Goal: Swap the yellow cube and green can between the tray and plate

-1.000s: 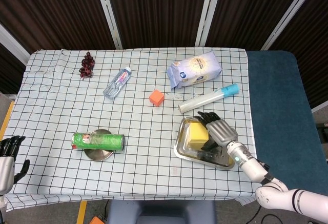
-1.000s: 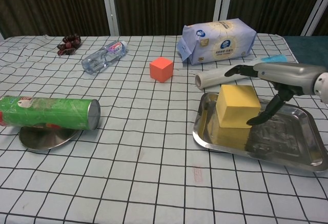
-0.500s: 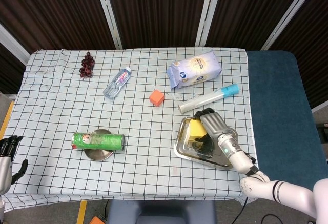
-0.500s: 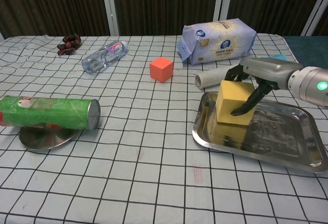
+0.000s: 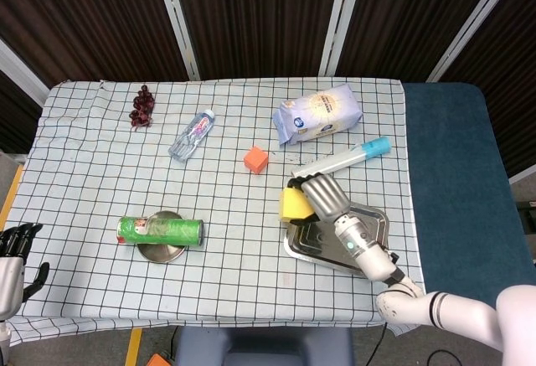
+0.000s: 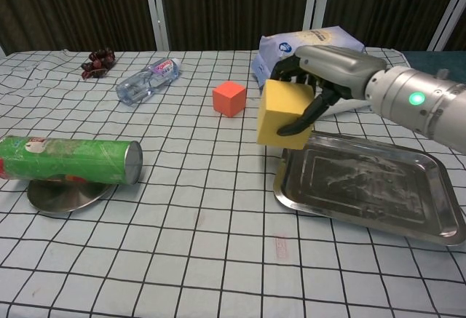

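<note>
**Yellow cube held in the air over the tray's left edge**

The right hand (image 6: 324, 70) grips the yellow cube (image 6: 284, 113), its fingers (image 6: 300, 123) wrapped over the top and down the right face. In the chest view the cube hangs clear of the bench, above the left rim of the metal tray (image 6: 378, 187); the head view shows the same cube (image 5: 293, 204) at the tray's (image 5: 368, 232) upper left corner. The green can (image 6: 69, 160) lies on its side across the round metal plate (image 6: 62, 196) near the bench's left front, well apart from the tray. The left hand (image 5: 17, 253) is held high at the bench's left edge, holding nothing, its fingers apart. Behind the cube lie an orange cube (image 6: 229, 98), a white tube with a blue cap (image 5: 342, 162), a tissue pack (image 5: 318, 113), a water bottle (image 6: 148, 80) and a bunch of grapes (image 6: 97, 62)
</note>
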Motion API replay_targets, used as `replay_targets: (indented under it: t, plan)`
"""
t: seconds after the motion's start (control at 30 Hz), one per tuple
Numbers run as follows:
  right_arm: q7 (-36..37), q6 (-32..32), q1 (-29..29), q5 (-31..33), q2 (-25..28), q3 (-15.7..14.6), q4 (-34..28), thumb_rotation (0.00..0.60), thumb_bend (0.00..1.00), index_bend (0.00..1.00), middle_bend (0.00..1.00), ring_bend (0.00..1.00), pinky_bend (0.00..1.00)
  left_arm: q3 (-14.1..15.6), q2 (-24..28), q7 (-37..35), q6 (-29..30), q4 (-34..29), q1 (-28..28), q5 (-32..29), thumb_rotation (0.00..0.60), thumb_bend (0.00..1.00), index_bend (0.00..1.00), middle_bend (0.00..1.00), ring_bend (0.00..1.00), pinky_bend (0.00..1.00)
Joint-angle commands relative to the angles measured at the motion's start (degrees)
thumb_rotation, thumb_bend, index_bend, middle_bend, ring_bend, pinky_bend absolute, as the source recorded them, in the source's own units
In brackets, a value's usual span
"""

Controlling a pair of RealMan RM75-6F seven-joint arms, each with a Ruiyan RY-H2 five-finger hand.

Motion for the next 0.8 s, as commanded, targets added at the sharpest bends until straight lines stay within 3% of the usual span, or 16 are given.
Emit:
replay_targets:
  t: [0.03,0.27,0.47,0.6,0.8]
  plan:
    - [-1.81,-1.48,3.64,-0.21,-3.34,1.98,2.36,0.600,0.12,0.86,0.62,0.61,0.58,0.06,-0.03,0.11,-0.22,0.12,-0.08,-0.03,0.600,0.37,0.19,0.19,0.17,0.20]
    - [-2.83,-4.24,10.52,2.52,-11.37,5.73,12.33,0.600,0.12,0.86,0.62,0.61,0.58,0.14,0.33,-0.58,-0.13,-0.15,0.05,0.09,0.600,0.37,0.19,0.19,0.17,0.20]
    - [3.06,-6.54,16.71,1.36,-19.25,7.14,27.19,0.600,0.12,0.82,0.62,0.60,0.58,-0.23,0.42,-1.71,1.01,-0.27,0.40,0.28,0.600,0.37,0.19,0.19,0.17,0.20]
    - [7.80,-10.60,19.61,1.70,-22.53,7.17,34.85,0.600,0.12,0.68,0.54,0.45,0.53,-0.38,0.55,-2.28,0.79,0.17,0.37,-0.06,0.600,0.37,0.19,0.20,0.17,0.20]
    - [15.15,-14.19,21.20,-0.83,-23.87,4.48,41.44,0.600,0.12,0.32,0.22,0.12,0.29,-0.31,0.91,-3.30,0.65,0.45,0.34,0.15,0.600,0.37,0.19,0.20,0.17,0.20]
